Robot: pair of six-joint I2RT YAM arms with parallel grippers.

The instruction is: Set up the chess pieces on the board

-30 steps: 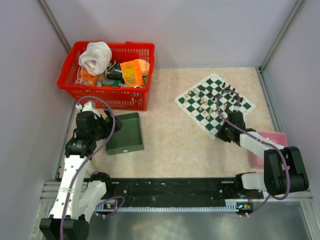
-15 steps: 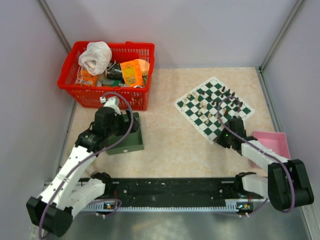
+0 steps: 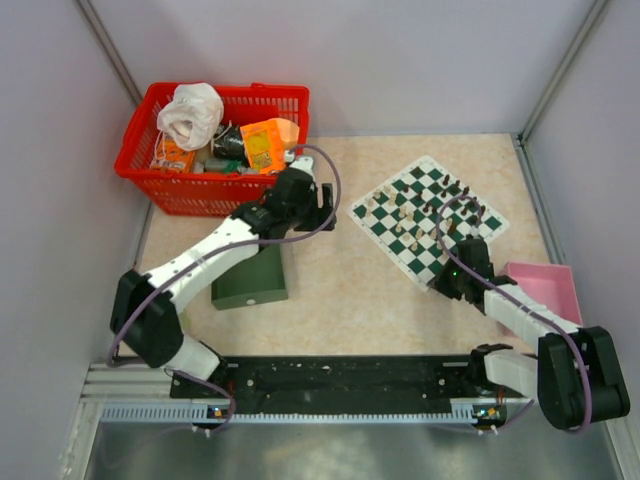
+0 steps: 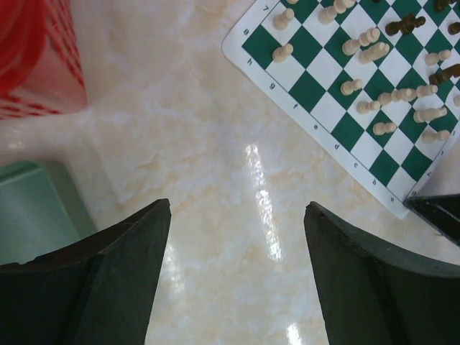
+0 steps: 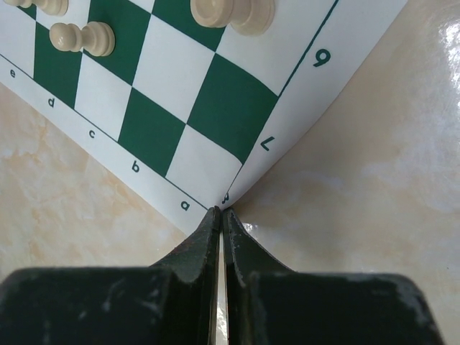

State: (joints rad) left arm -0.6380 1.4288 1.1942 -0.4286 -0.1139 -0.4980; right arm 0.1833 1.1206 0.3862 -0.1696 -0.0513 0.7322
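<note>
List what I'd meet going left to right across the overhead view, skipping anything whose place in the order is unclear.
Going right: red basket → left gripper → chess board → pink tray.

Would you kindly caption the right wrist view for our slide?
Shut right gripper meeting the corner of the thin green-and-white checkered board.

The board (image 5: 302,100) has coordinates printed on its white border. In the right wrist view, starting from the corner at 6 o'clock, the letters a, b, c, d, e run toward 9 o'clock. The digits 7 and 6, upside down, run toward 1 o'clock. In the left wrist view the border letters are small but readable.
</note>
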